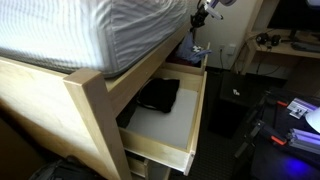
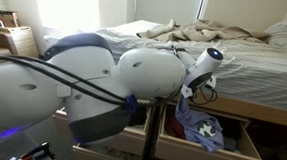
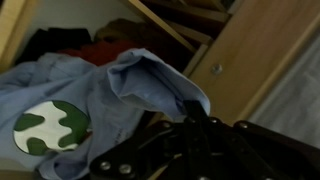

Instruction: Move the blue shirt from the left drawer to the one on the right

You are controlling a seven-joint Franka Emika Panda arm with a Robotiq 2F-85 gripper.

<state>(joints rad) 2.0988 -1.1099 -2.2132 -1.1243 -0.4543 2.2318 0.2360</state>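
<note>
The blue shirt (image 3: 120, 85) has a green and white round print. It hangs bunched from my gripper (image 3: 193, 108), which is shut on a fold of it. In an exterior view the shirt (image 2: 197, 123) dangles from the gripper (image 2: 193, 90) over an open wooden drawer (image 2: 241, 148) under the bed. In an exterior view the gripper (image 1: 197, 22) is at the far drawer (image 1: 192, 66) with the shirt (image 1: 190, 52) below it. The nearer open drawer (image 1: 190, 125) holds a black garment (image 1: 158, 95).
The bed with its mattress (image 1: 90, 30) and wooden frame (image 1: 95, 110) overhangs the drawers. Red and dark clothes (image 3: 95, 50) lie behind the shirt. A wooden panel (image 3: 250, 60) stands close beside the gripper. My arm (image 2: 93, 82) partly hides the other drawer in one exterior view.
</note>
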